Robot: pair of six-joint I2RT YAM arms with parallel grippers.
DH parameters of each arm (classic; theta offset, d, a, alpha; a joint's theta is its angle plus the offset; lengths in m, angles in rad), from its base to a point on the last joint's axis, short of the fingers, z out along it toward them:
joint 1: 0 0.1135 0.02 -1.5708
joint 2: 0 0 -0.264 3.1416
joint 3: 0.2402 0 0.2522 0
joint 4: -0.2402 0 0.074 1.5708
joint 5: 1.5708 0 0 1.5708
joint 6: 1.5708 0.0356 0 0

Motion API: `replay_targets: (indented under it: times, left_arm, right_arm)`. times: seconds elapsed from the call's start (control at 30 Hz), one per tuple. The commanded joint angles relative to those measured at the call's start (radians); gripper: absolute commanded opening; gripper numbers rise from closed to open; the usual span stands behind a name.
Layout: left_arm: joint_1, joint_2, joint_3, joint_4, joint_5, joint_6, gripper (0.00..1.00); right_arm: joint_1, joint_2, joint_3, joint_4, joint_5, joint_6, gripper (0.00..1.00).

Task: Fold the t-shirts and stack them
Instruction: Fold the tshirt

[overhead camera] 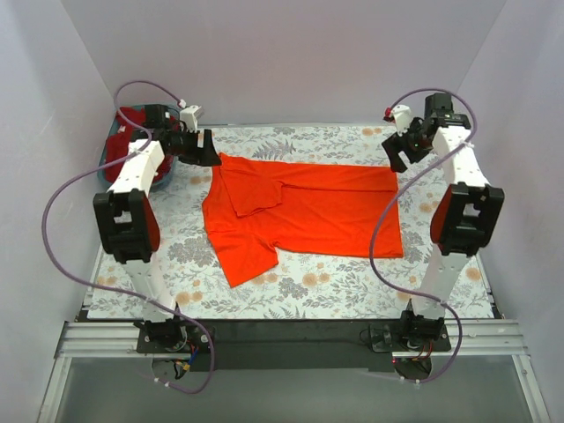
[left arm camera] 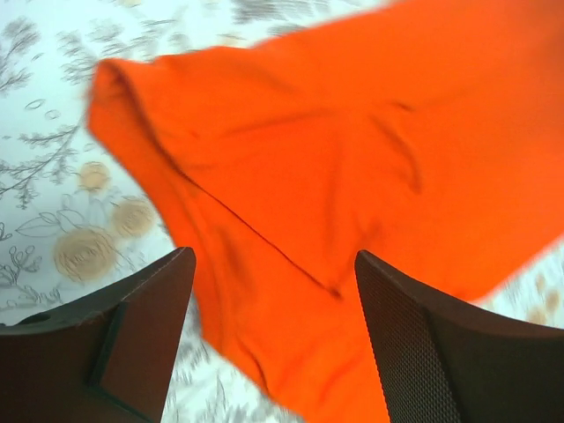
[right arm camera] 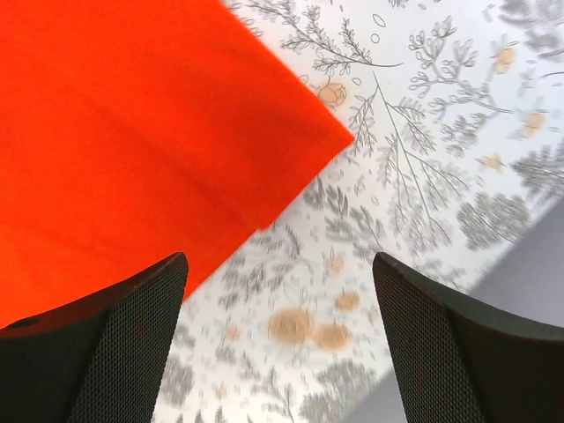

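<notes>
**Left tool** (overhead camera: 197, 146): in the left wrist view (left arm camera: 273, 256) the two dark fingers (left arm camera: 423, 352) stand well apart. The pad on the right of that frame has a fine mesh texture. No cloth is clamped between them. The tool hangs over the upper-left corner of the orange-red t-shirt (left arm camera: 352, 132). Whether the tips touch the cloth cannot be told, as the picture is blurred.

**Right tool** (overhead camera: 402, 152): in the right wrist view (right arm camera: 280, 257) the mesh-faced fingers (right arm camera: 115, 352) are spread wide with nothing gripped. Printed tabletop shows between them, and a pointed corner of the shirt (right arm camera: 132, 132) lies in the upper left of that frame.

**Orange-red t-shirt** (overhead camera: 308, 211): soft, plain, matte cloth, lying flat at the centre of the top view. It is laid sideways. Its right edge is straight. A flap is folded over near its upper left, and one sleeve juts toward the lower left. Light creases and a stitched seam show.

**Crimson t-shirt** (overhead camera: 129, 123): bunched in the blue bin (overhead camera: 106, 157) at the upper left of the top view, partly hidden behind the left arm.

**Tabletop** (overhead camera: 335, 286): pale covering printed with grey foliage and tan flowers.
</notes>
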Motion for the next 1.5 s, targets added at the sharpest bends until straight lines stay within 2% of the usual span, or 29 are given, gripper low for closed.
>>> replay_targets:
  times: [0.0, 0.17, 0.23, 0.3, 0.43, 0.57, 1.0, 1.1, 1.13, 1.2, 1.43, 1.47]
  left_arm:
    - [-0.006, -0.199, -0.092, -0.228, 0.179, 0.290, 0.73]
    - [-0.026, -0.412, -0.394, -0.319, 0.160, 0.615, 0.72]
    - [-0.075, -0.446, -0.454, -0.330, 0.118, 0.664, 0.70]
    - [-0.118, -0.486, -0.523, -0.348, 0.100, 0.710, 0.69]
    - [-0.192, -0.531, -0.616, -0.313, 0.037, 0.695, 0.69]
    - [-0.211, -0.536, -0.648, -0.278, 0.029, 0.655, 0.68]
    - [-0.212, -0.494, -0.655, -0.258, -0.040, 0.654, 0.68]
    - [-0.214, -0.529, -0.706, -0.224, -0.050, 0.712, 0.65]
    - [-0.215, -0.537, -0.717, -0.206, -0.060, 0.720, 0.63]
    - [-0.218, -0.552, -0.741, -0.184, -0.067, 0.758, 0.62]
    - [-0.264, -0.575, -0.850, -0.040, -0.175, 0.795, 0.61]
    - [-0.272, -0.572, -0.861, -0.014, -0.185, 0.796, 0.61]
  right_arm:
    - [0.001, -0.206, -0.125, -0.120, -0.070, -0.130, 0.91]
    - [0.038, -0.381, -0.429, -0.197, -0.067, -0.235, 0.73]
    - [0.063, -0.458, -0.572, -0.188, -0.032, -0.262, 0.66]
    - [0.107, -0.507, -0.647, -0.163, -0.011, -0.269, 0.61]
    - [0.155, -0.556, -0.837, -0.053, 0.064, -0.275, 0.55]
    - [0.181, -0.562, -0.935, 0.010, 0.100, -0.276, 0.52]
    - [0.187, -0.574, -1.096, 0.150, 0.179, -0.300, 0.50]
    - [0.185, -0.567, -1.122, 0.183, 0.202, -0.309, 0.40]
    - [0.187, -0.564, -1.129, 0.194, 0.209, -0.308, 0.32]
    - [0.185, -0.558, -1.127, 0.196, 0.212, -0.299, 0.28]
    - [0.185, -0.544, -1.103, 0.191, 0.226, -0.282, 0.02]
    - [0.185, -0.542, -1.098, 0.191, 0.226, -0.282, 0.01]
